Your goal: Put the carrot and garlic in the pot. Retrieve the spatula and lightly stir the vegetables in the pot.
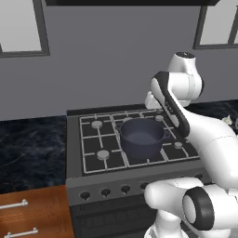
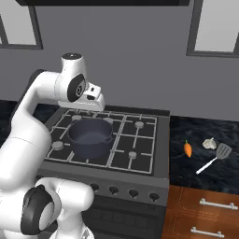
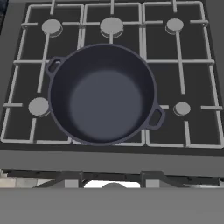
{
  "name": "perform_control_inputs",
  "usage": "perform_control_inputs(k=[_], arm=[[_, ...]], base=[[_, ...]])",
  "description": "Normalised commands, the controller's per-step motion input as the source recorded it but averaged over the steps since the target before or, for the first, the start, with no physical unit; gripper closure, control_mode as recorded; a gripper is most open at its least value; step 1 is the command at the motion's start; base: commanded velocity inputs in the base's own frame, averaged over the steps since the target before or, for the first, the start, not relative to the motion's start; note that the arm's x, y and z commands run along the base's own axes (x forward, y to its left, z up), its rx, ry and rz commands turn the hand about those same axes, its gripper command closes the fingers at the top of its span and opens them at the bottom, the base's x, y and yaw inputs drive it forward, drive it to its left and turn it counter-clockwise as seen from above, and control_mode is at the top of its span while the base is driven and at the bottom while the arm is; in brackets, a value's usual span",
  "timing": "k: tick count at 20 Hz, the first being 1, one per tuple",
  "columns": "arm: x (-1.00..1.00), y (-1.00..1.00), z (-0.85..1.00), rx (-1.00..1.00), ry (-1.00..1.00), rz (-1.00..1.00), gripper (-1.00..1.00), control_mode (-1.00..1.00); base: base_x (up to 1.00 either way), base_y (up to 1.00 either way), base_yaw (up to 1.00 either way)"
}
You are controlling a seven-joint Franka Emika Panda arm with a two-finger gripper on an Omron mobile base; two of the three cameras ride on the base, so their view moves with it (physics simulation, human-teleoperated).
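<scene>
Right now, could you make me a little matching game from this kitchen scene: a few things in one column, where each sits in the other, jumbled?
Things:
1. deep dark blue-grey pot
2. small orange carrot
3. lumpy off-white garlic bulb
4. dark-bladed spatula with pale handle

Places:
A. on the dark counter, nearest the stove
B. on the stove grate, empty
C. on the counter, handle angled toward the front edge
D. on the counter, just behind the spatula's blade

Pairs: 1-B, 2-A, 3-D, 4-C
</scene>
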Motion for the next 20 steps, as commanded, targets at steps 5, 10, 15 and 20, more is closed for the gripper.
perform_control_inputs(k=[5, 10, 15, 20], arm=[[0.0, 0.0, 0.0, 0.0, 0.0, 0.0, -1.0, 1.0], [0.0, 0.0, 0.0, 0.0, 0.0, 0.0, -1.0, 1.0], [0.0, 0.0, 0.0, 0.0, 0.0, 0.0, -1.0, 1.0], [0.0, 0.0, 0.0, 0.0, 0.0, 0.0, -1.0, 1.0]], base=[[0.0, 0.0, 0.0], [0.07, -0.29, 0.02], [0.04, -0.62, 0.08], [0.0, -0.67, 0.06]])
